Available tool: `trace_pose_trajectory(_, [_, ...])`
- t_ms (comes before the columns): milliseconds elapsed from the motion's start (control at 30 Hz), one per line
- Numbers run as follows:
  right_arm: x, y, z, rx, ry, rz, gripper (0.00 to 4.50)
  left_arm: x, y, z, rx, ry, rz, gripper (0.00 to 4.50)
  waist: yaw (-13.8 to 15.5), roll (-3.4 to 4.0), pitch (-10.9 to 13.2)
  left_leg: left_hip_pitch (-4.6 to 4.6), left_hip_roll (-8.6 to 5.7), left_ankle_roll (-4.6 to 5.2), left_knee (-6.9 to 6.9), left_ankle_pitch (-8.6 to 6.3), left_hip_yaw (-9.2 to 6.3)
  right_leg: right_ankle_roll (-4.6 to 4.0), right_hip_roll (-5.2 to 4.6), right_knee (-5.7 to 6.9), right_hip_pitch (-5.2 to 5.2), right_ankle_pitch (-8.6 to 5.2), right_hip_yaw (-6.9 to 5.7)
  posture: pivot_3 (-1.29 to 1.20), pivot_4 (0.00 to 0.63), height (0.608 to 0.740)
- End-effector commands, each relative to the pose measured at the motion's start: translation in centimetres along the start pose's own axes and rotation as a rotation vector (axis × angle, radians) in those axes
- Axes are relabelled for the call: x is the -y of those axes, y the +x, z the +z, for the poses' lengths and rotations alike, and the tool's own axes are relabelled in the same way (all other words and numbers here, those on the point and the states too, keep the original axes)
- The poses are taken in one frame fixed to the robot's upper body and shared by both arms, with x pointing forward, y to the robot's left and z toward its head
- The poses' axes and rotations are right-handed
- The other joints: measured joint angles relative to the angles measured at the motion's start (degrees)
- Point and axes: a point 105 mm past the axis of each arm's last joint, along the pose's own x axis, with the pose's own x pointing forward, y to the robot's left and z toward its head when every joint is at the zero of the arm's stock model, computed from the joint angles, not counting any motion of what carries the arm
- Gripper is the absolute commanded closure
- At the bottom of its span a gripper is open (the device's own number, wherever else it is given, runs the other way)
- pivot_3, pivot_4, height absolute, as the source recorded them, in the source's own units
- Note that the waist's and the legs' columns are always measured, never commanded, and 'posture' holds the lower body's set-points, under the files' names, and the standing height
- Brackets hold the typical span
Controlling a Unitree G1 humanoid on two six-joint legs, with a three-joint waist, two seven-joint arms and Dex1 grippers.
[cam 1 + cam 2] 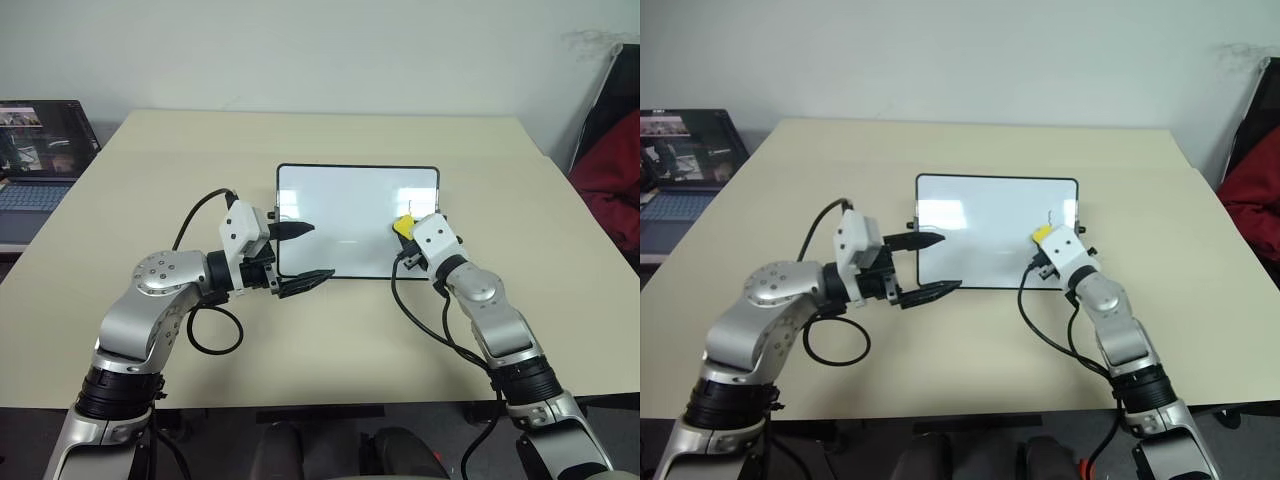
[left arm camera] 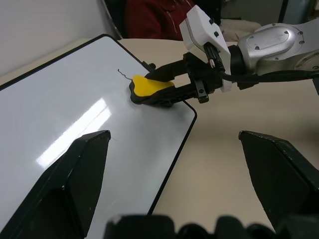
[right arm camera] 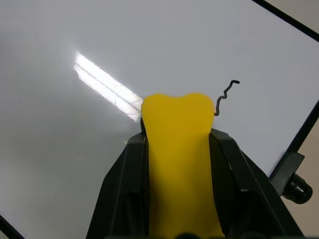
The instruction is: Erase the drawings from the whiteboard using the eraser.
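One eraser point(image 3: 179, 164), lengthwise along right hand point(image 3: 177, 124)

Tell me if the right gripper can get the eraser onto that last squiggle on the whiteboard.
Probably yes. The right gripper is shut on the eraser, which sits right beside the squiggle on the whiteboard, with nothing between them.

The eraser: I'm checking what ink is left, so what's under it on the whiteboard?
The eraser, pinched in the right tool, sits on the whiteboard. A squiggly black stroke pokes out beside it; any ink beneath is covered.
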Motion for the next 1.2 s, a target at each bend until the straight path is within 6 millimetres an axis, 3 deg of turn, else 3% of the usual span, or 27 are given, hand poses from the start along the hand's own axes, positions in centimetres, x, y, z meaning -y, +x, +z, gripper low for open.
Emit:
trace_pose_trajectory(33, [1.0, -0.1, 4.0, 0.095, 0.006, -0.014, 3.25, 0.0, -0.2, 0.9, 0.021, 0.039, 0.003, 0.00, -0.16, 0.07, 0.05, -0.15, -0.01, 0.00, -0.07, 0.00, 0.02, 0.00, 0.01, 0.00, -0.09, 0.00, 0.04, 0.00, 0.150, 0.740])
trace_pose_trajectory(100, [2.4, -0.3, 6.2, 0.146, 0.000, -0.055, 3.25, 0.0, -0.2, 0.8, 0.020, 0.038, 0.003, 0.00, -0.22, 0.17, 0.12, -0.64, -0.01, -0.01, -0.12, 0.01, 0.03, 0.00, 0.05, 0.03, -0.62, 0.01, 0.03, 0.00, 0.150, 0.740])
trace_pose_trajectory(200, [4.8, 0.1, 7.1, 0.143, -0.033, -0.136, 3.25, 0.1, -0.2, 0.8, 0.022, 0.036, 0.000, 0.00, 0.14, 0.18, 0.13, -1.54, -0.02, -0.04, -0.11, 0.02, 0.14, -0.23, 0.10, 0.06, -1.40, 0.15, -0.12, 0.00, 0.150, 0.740])
trace_pose_trajectory(400, [6.3, 1.6, 4.5, 0.053, -0.040, -0.202, 3.25, 0.0, -0.1, 0.8, 0.022, 0.037, -0.002, 0.00, 0.72, 0.18, 0.13, -1.93, -0.04, -0.28, -0.34, 0.06, 0.28, -0.21, 0.04, -0.51, -1.62, 0.13, -0.16, 0.00, 0.150, 0.740])
trace_pose_trajectory(700, [2.5, 1.0, -1.7, -0.109, -0.005, -0.099, 3.25, 0.1, -0.3, 0.8, 0.020, 0.036, 0.005, 0.00, 0.31, 0.00, 0.01, -1.57, -0.06, -0.08, -0.16, -0.02, 0.24, -0.19, 0.01, -0.02, -1.40, 0.13, -0.14, 0.00, 0.150, 0.740])
trace_pose_trajectory(933, [-1.0, 0.4, -4.5, -0.194, -0.001, 0.002, 3.25, 0.1, -0.4, 0.8, 0.019, 0.034, 0.004, 0.00, -0.28, -0.08, -0.04, -0.02, 0.00, -0.02, -0.21, 0.01, 0.24, -0.02, -0.02, -0.10, -0.32, 0.00, 0.04, 0.00, 0.150, 0.740])
trace_pose_trajectory(1067, [-1.1, 0.4, -3.1, -0.143, 0.002, 0.020, 3.25, 0.1, -0.3, 0.7, 0.019, 0.033, 0.003, 0.00, -0.66, -0.11, -0.06, 0.13, 0.02, 0.04, -0.22, 0.05, 0.14, 0.02, -0.03, -0.08, -0.21, 0.03, 0.17, 0.00, 0.150, 0.740])
trace_pose_trajectory(1200, [-0.3, -0.1, 1.2, -0.014, 0.003, 0.022, 3.25, 0.0, -0.2, 0.7, 0.021, 0.035, 0.004, 0.00, -0.83, -0.08, -0.02, -0.02, 0.00, 0.06, -0.29, 0.06, 0.21, 0.05, -0.02, -0.08, -0.28, 0.04, 0.36, 0.00, 0.150, 0.740])
